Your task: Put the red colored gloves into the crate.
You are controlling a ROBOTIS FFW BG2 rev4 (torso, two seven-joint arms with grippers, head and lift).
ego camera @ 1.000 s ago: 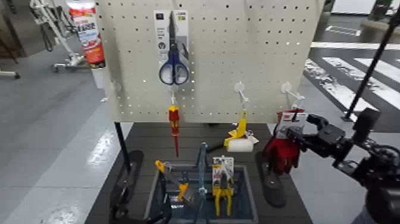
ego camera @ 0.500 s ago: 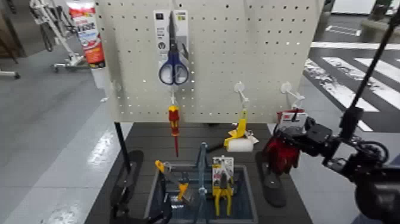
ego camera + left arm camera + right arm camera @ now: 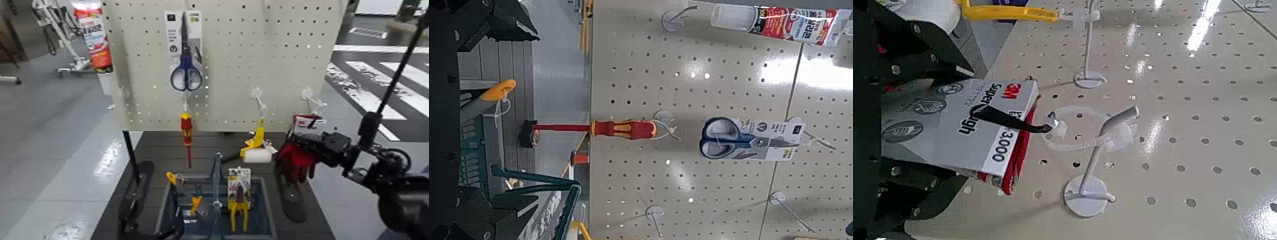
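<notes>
Now the right hand point(image 3: 314, 152) closes on the red colored gloves point(image 3: 295, 159), still hanging on the pegboard hook point(image 3: 1093, 150). Next, I judge, lift them off, swing left and lower over the crate point(image 3: 265, 210). The left hand is open at the crate's near left edge.

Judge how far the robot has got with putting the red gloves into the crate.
Done: the right hand has reached the red gloves, their card still on the peg. In hand: closing on them, right of the crate. Left: lift them off, lower them in, release. Left hand open at the crate's near left edge.
</notes>
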